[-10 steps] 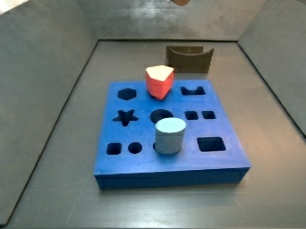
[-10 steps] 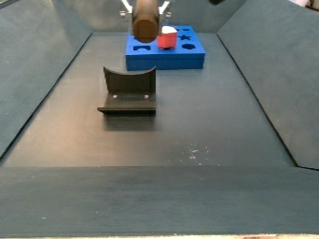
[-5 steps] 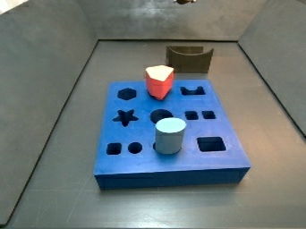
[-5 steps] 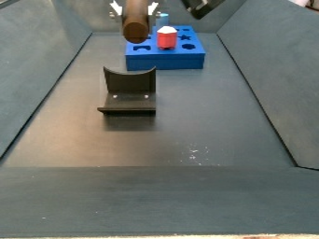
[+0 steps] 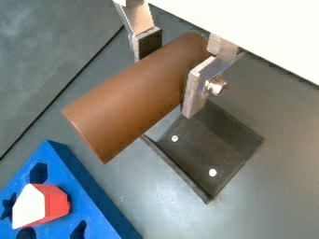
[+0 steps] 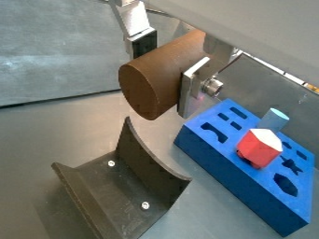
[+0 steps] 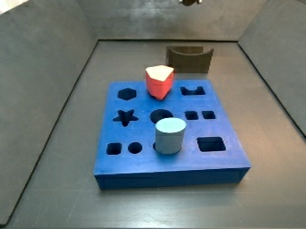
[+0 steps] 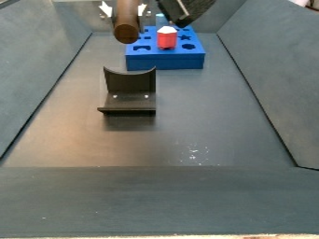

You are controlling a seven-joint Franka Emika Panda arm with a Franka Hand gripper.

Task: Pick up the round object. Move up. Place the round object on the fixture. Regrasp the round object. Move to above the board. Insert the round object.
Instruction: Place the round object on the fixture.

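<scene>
The round object [image 5: 131, 98] is a brown wooden cylinder lying crosswise between the silver fingers of my gripper [image 5: 174, 58], which is shut on it. In a side view the round object [image 8: 126, 28] hangs high above the floor, over and slightly behind the fixture [image 8: 129, 91], with the gripper [image 8: 125, 13] at the frame's top. The fixture [image 6: 118, 182] lies below the round object [image 6: 156, 77], apart from it. The blue board [image 7: 174, 179] has an empty round hole [image 7: 160, 115]. Only a sliver of the gripper [image 7: 188, 2] shows there.
A red-and-white pentagonal peg [image 7: 160, 82] and a pale cylinder [image 7: 171, 136] stand upright in the board. Grey walls enclose the dark floor on both sides. The fixture [image 7: 189, 59] sits behind the board near the back wall.
My gripper has carried the round object sideways, toward the fixture's side of the board; in one side view it has nearly left the top edge.
</scene>
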